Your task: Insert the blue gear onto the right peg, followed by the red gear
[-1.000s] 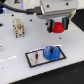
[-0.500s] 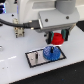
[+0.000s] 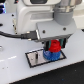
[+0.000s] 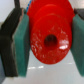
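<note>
My gripper (image 3: pixel 54 48) is shut on the red gear (image 3: pixel 54 47) and holds it flat, just above the blue gear (image 3: pixel 49 56). The blue gear lies on the right part of the grey black-edged plate (image 3: pixel 34 56). The right peg is hidden under the gears. The left peg (image 3: pixel 36 61) stands bare on the plate. In the wrist view the red gear (image 4: pixel 50 39), with its dark centre hole, fills the space between my two teal finger pads (image 4: pixel 21 47), and my gripper (image 4: pixel 50 40) is closed on its raised hub.
The plate lies on a white table (image 3: pixel 15 72). A black cable (image 3: pixel 12 35) runs from the exterior view's left to the arm's grey and white body (image 3: pixel 37 12).
My gripper has come down with the red gear, from well above the plate to just over the blue gear. The blue gear and plate have not moved.
</note>
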